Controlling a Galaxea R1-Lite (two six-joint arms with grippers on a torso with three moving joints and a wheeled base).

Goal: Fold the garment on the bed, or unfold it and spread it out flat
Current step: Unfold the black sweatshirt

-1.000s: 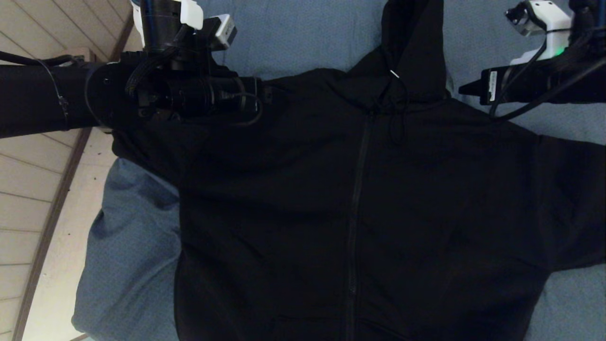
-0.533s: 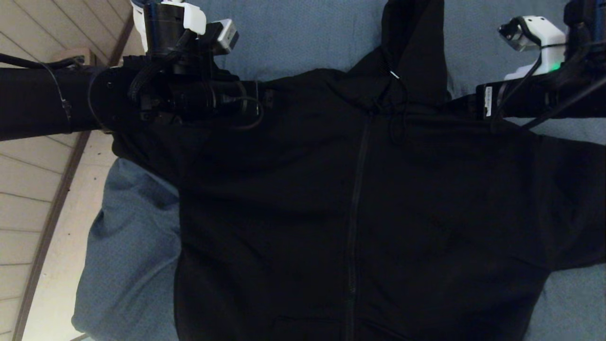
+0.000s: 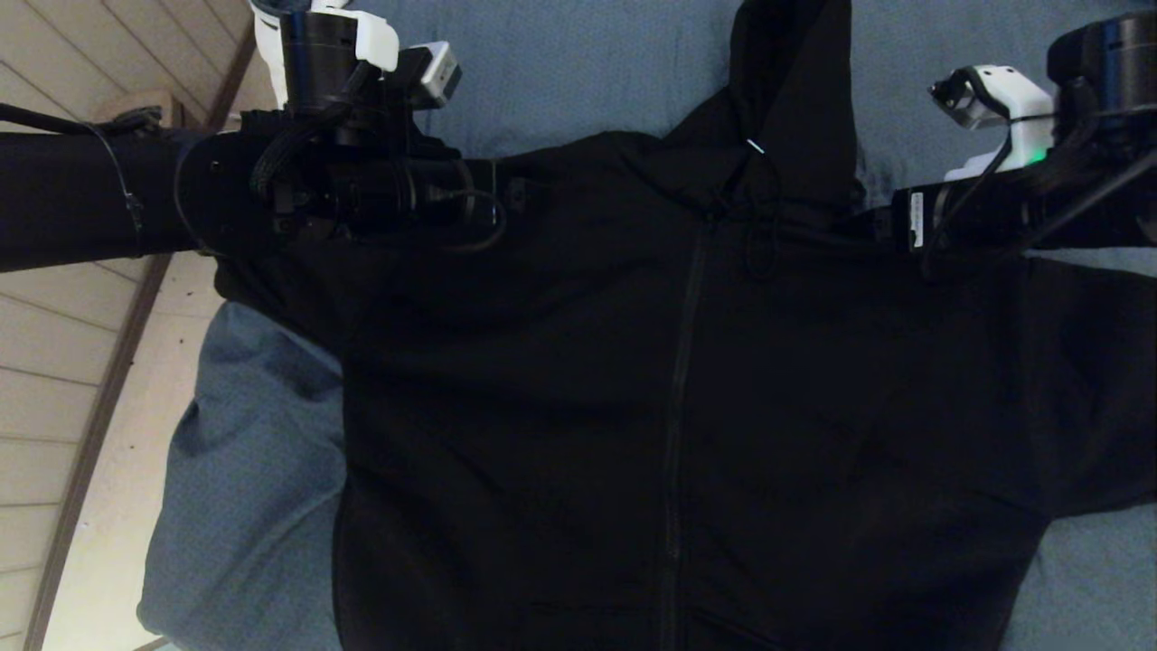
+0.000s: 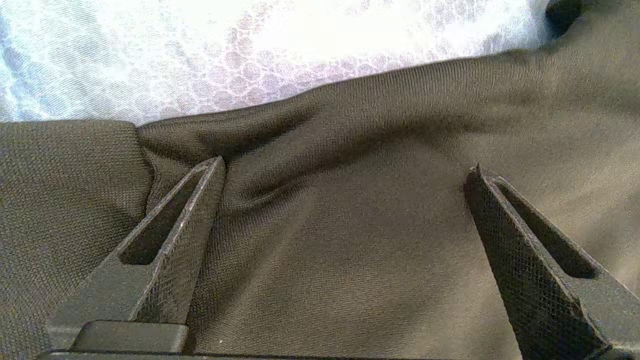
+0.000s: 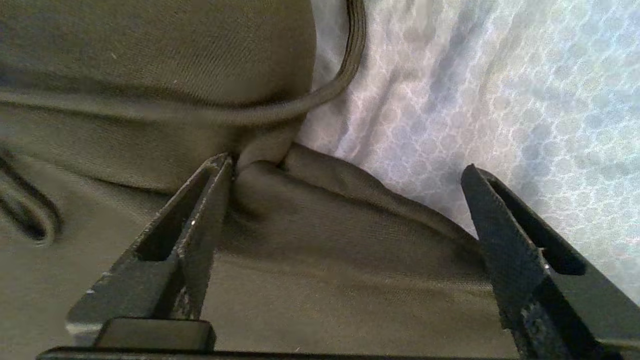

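Note:
The garment, a black zip-front hoodie, lies front-up and spread across the bed, with its hood pointing to the far side. My left gripper hovers open over the hoodie's left shoulder. In the left wrist view the left gripper shows only creased garment between its wide-apart fingers. My right gripper is open at the right shoulder beside the hood. In the right wrist view the right gripper straddles the shoulder's rolled edge without pinching it.
A pale plank floor lies to the left of the bed's rounded corner. The hoodie's right sleeve runs out of the picture. Bare sheet lies beyond the shoulder, and a drawstring lies near the collar.
My right gripper has opened and slid in from the bare sheet onto the hoodie's shoulder by the hood. The left arm has stayed where it was.

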